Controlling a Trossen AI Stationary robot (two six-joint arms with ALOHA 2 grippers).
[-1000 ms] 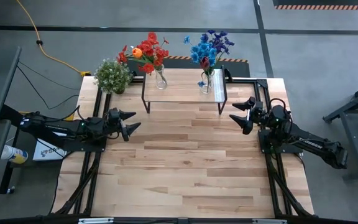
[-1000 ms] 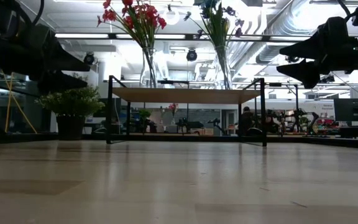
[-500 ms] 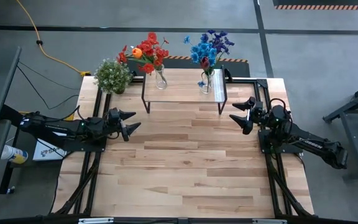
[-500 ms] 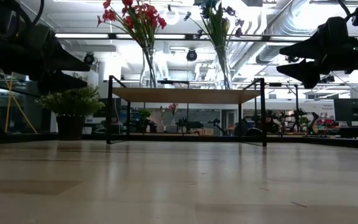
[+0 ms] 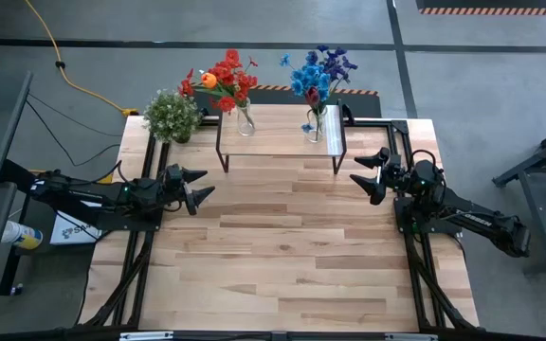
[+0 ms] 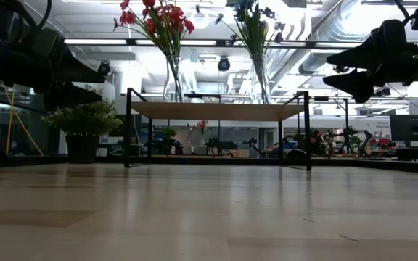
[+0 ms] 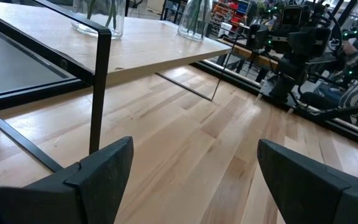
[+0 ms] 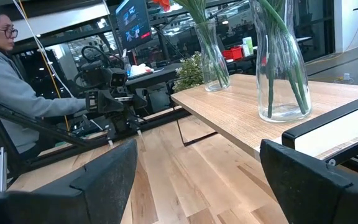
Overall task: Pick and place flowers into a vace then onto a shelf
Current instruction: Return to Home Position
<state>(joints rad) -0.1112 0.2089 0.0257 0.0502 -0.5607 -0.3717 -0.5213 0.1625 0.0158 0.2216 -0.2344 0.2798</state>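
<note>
Left arm (image 5: 83, 199), right arm (image 5: 472, 220) dark, jointed — black cables (image 5: 114, 173) looping; left pincer (image 5: 209, 182) fingers (image 7: 104, 171) wedge-shaped, matte.

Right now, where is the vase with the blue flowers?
In the high view, the vase with the blue flowers stands on the right end of the shelf, at the table's far edge, with the red-flower vase to its left.

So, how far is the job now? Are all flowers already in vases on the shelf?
Done, it seems: the red and orange flowers stand in one clear vase and the blue flowers in the other vase, both on the shelf. No loose stems show on the table. In hand: nothing; the left gripper and right gripper are open and empty, at the table's sides. Left: probably only parking the arms.
</note>
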